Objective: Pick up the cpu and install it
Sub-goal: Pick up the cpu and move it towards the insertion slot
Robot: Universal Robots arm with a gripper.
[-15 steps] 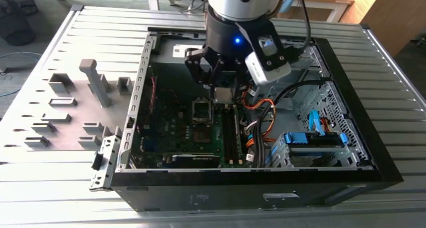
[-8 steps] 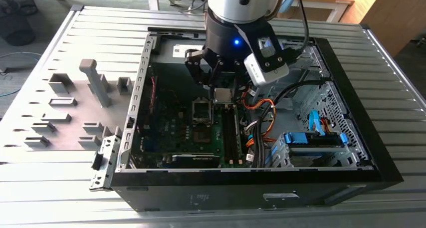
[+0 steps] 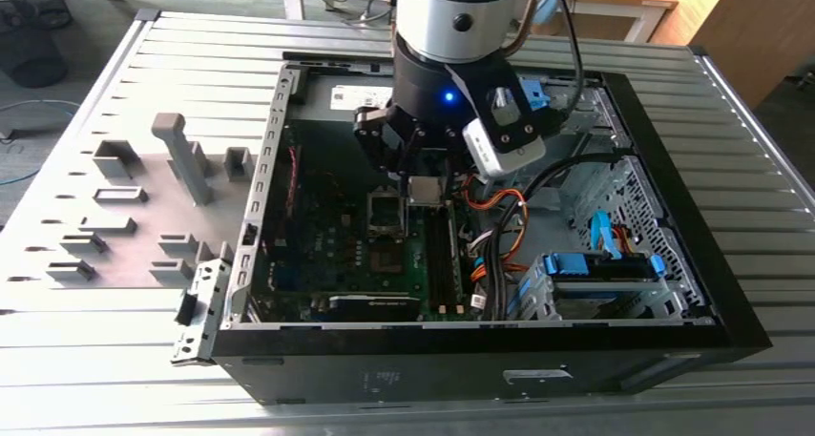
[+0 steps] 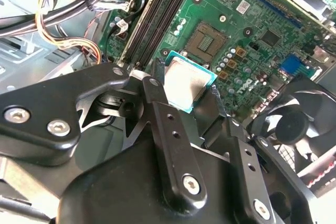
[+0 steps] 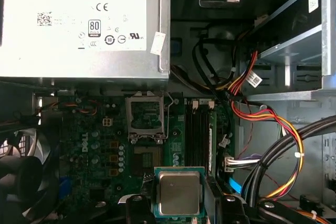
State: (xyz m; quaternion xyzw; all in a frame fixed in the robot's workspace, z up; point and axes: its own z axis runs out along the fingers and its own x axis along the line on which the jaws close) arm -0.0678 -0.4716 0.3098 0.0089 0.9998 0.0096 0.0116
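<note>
Your tool [image 4: 185, 94] is clamped on the cpu [image 5: 179, 192], with a black finger on each of two opposite edges. It sits at the centre of the exterior view, inside the open computer case [image 3: 688, 293]. The chip is square, so it has no long axis. It is held flat over the green motherboard [image 5: 94, 145], silver top toward both wrist cameras, edges in line with the bare socket [image 5: 147, 158] just beside it. The power supply [image 5: 84, 61] carries a white printed label [image 5: 63, 30].
</note>
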